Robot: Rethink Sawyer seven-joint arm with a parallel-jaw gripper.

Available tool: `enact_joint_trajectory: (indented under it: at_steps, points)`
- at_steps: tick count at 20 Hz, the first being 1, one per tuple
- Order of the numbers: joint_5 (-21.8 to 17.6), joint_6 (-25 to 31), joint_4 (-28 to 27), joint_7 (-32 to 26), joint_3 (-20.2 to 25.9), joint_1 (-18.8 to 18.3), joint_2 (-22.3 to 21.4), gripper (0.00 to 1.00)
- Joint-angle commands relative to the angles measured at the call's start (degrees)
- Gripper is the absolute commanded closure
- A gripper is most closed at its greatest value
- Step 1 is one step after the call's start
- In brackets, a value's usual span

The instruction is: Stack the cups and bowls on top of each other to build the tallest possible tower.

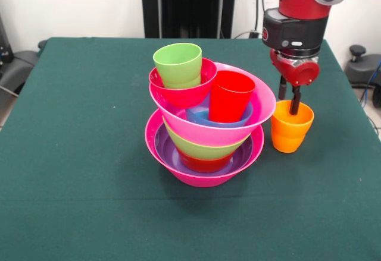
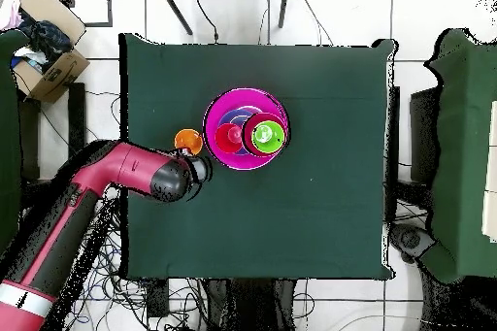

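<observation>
Partly hidden, gripper (image 1: 288, 99) straddles the orange cup (image 1: 292, 126) rim, at three o'clock from tower (image 1: 205, 131).

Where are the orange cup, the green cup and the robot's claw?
orange cup (image 1: 292, 130): front view, outer wall.
green cup (image 1: 177, 65): front view, outer wall.
claw (image 1: 289, 101): front view, between its tips, at the orange cup's rim.

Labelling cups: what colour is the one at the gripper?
Orange, clearest in the front view.

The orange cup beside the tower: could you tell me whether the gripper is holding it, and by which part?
The gripper straddles the rim of the orange cup, one finger inside and one outside; it is not clamped.
</observation>
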Motion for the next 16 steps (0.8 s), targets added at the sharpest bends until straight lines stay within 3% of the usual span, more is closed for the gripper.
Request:
enact_joint_trajectory:
  at_steps: [1,16]
  points:
    - [3.4,4.9,-0.2,-16.0,12.1,-2.6,0.0,0.00]
    - [2.8,5.5,-1.1,-15.1,12.8,-2.6,0.1,0.00]
